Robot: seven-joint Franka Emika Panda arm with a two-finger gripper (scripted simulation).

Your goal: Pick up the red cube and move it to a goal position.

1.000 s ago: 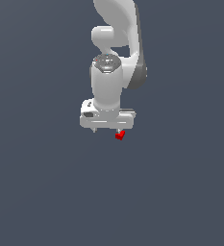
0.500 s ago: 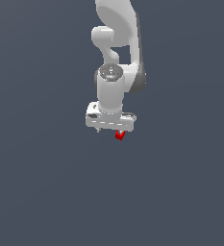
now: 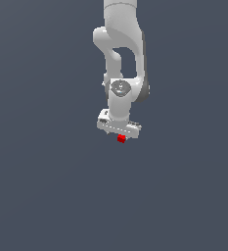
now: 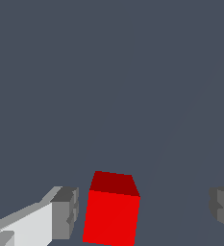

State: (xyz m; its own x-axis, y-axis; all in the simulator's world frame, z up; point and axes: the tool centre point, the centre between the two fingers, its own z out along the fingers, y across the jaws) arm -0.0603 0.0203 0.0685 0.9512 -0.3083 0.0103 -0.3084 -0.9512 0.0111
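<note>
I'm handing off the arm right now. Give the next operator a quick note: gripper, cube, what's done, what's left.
Gripper: open, fingers spread on either side of the cube, not touching it.
Cube: between the fingers, nearer one of them; in the exterior view it shows just under the gripper.
Done: gripper placed around the cube.
Left: close on it, lift, carry to the goal. No goal marker shows in either view.
</note>
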